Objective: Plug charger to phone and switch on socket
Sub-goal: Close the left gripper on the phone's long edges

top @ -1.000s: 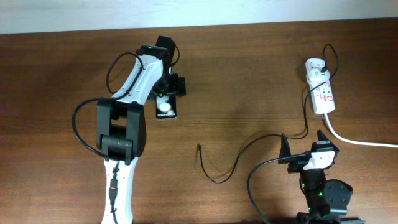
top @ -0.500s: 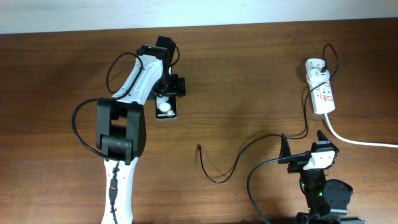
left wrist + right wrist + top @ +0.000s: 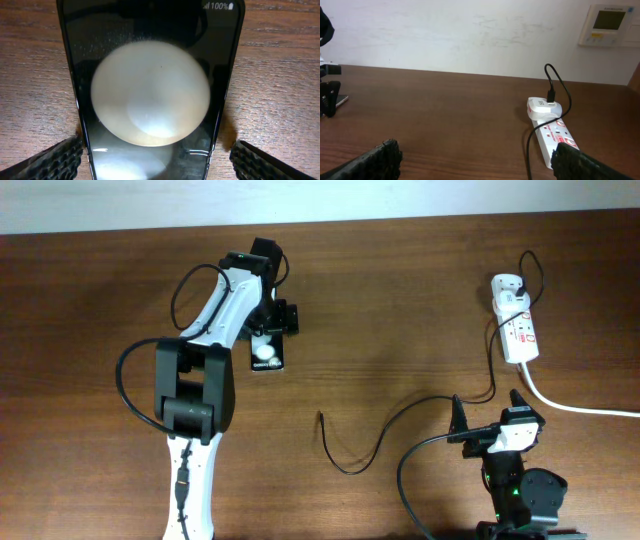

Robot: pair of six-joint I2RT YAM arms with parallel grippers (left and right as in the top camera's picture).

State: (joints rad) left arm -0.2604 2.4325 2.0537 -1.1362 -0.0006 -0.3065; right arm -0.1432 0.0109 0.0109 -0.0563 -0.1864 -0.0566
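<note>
The phone (image 3: 267, 356) lies flat on the table at the upper left, and its glossy screen (image 3: 150, 95) fills the left wrist view. My left gripper (image 3: 271, 321) (image 3: 157, 150) is open, with one finger on each side of the phone's middle, low over it. The charger cable (image 3: 400, 418) runs from the white adapter (image 3: 507, 285) across the table to its loose tip (image 3: 319, 417), lying well apart from the phone. The adapter sits in the socket (image 3: 520, 330) (image 3: 555, 141). My right gripper (image 3: 487, 412) (image 3: 477, 157) is open and empty at the front right.
The thick white cord (image 3: 580, 408) runs right from the socket. The charger cable (image 3: 528, 150) passes just in front of my right gripper. A white wall (image 3: 470, 35) with a control panel (image 3: 607, 25) stands behind the table.
</note>
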